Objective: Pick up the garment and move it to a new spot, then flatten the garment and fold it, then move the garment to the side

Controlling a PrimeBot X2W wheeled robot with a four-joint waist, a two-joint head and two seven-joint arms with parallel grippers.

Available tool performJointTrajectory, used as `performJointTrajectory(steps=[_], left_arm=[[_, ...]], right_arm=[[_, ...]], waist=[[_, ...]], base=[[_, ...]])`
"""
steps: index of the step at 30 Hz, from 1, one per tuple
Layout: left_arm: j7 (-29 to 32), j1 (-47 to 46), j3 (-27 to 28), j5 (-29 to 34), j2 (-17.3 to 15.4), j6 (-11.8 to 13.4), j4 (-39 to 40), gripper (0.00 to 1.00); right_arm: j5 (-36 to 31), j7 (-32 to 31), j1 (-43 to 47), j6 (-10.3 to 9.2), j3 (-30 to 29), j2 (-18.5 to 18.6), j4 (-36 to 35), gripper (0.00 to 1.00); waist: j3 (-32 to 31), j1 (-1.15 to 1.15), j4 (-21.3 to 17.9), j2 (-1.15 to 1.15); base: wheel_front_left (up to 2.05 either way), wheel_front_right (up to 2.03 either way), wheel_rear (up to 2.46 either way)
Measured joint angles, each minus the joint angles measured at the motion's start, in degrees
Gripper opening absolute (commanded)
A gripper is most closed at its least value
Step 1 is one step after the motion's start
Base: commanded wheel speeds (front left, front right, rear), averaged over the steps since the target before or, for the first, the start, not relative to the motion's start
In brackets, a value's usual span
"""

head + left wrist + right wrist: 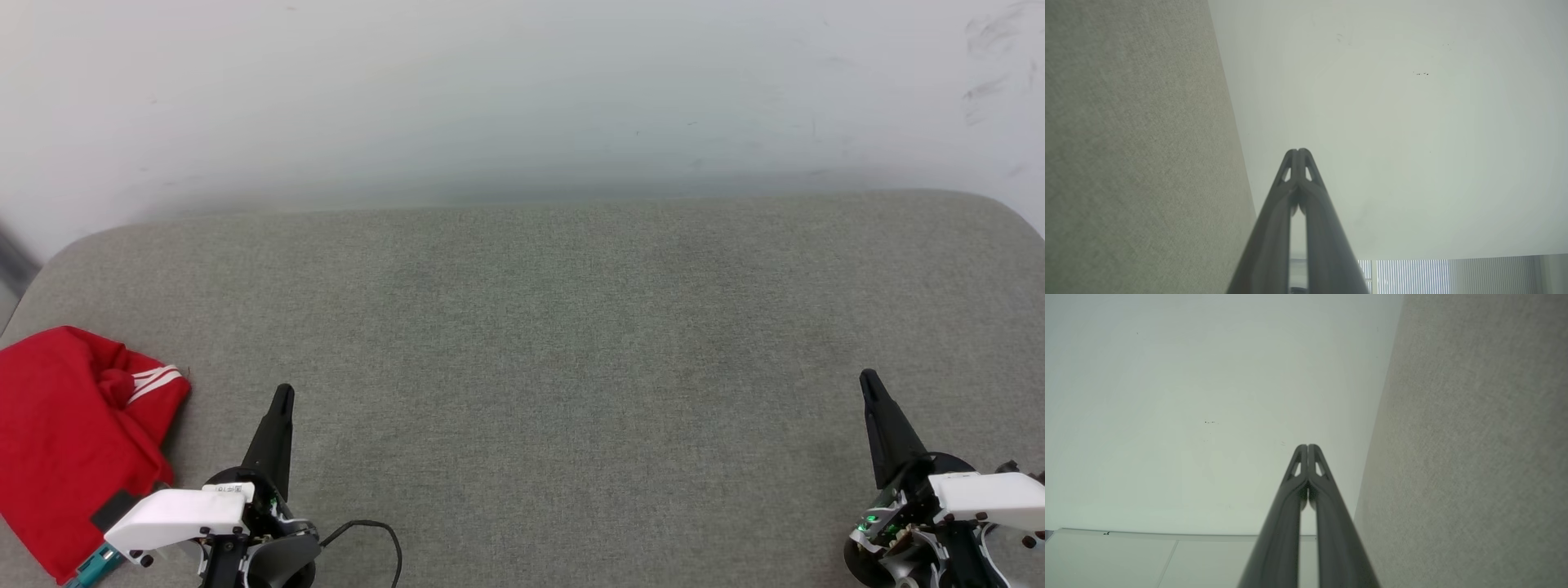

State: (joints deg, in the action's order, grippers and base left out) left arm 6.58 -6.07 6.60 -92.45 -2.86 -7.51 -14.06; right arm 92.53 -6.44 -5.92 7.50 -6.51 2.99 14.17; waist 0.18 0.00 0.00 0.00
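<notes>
Right now the garment (73, 433) is lying bunched just left of the left gripper (282, 394), clenched and empty like the right gripper (868, 379), so lifting, flattening and folding are all looking undone.

No text, number or brand is reading clearly anywhere. In the head view a small white sticker (237, 488) is sitting on the housing of the left gripper (283, 394), carrying dark print too small to make out. The garment (57, 433) is lying crumpled, with a black patch (118, 508) showing at its near edge; whether that is part of a printed letter cannot be told, and no character is forming there
</notes>
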Motion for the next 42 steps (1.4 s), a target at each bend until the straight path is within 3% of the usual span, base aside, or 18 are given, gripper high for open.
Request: performJointTrajectory(steps=[42], left_arm=[[0.0,0.0,0.0,0.0,0.0,0.0,0.0,0.0]], right_arm=[[0.0,0.0,0.0,0.0,0.01,0.0,0.0,0.0]], waist=[[0.0,0.0,0.0,0.0]], base=[[0.0,0.0,0.0]])
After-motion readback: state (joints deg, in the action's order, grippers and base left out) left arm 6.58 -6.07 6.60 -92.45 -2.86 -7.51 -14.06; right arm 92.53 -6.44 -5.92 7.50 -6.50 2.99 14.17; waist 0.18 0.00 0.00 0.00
